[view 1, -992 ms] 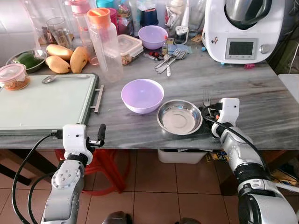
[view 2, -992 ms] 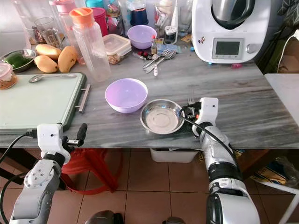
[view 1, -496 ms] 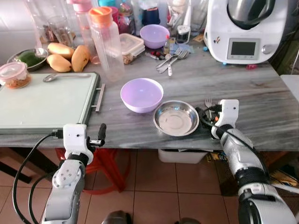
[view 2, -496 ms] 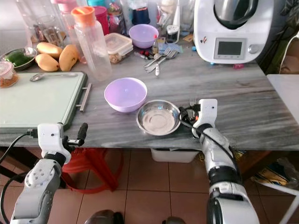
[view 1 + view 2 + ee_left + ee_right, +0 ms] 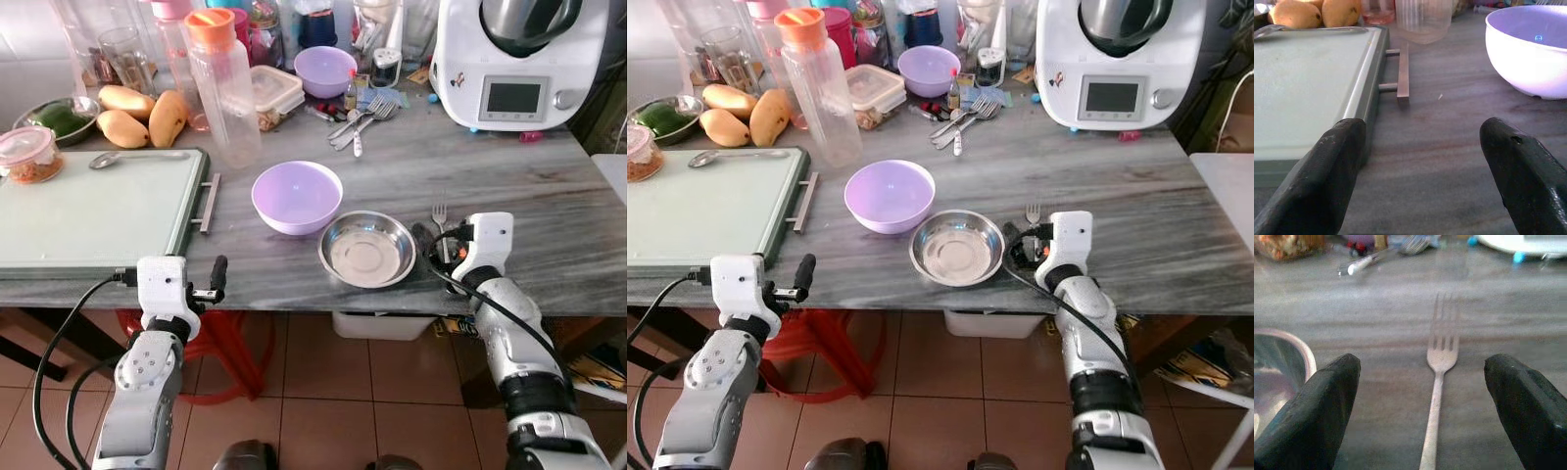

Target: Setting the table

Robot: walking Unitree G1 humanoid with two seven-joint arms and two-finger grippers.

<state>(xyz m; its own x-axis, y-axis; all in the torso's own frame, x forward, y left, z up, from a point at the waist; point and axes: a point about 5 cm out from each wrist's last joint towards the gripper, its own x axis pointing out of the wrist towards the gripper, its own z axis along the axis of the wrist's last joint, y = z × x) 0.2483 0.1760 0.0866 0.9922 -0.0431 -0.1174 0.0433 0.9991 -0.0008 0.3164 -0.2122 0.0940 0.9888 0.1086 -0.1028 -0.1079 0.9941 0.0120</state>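
A steel plate lies near the table's front edge, with a large purple bowl just behind it on the left. A fork lies flat on the grey marble table right of the plate, tines pointing away. My right gripper rests at the fork's handle end, open, and the fork lies between its fingers untouched. My left gripper hovers open at the table's front edge, facing the tray's handle and the purple bowl.
A green-rimmed tray fills the left of the table, with a spoon at its back. Behind stand a clear bottle, mangoes, a small purple bowl, loose cutlery and a white kitchen machine.
The steel plate has slid a little left, nearer the purple bowl. My right gripper has drawn back slightly toward the table edge, with the fork left lying on the table. The left arm holds still.
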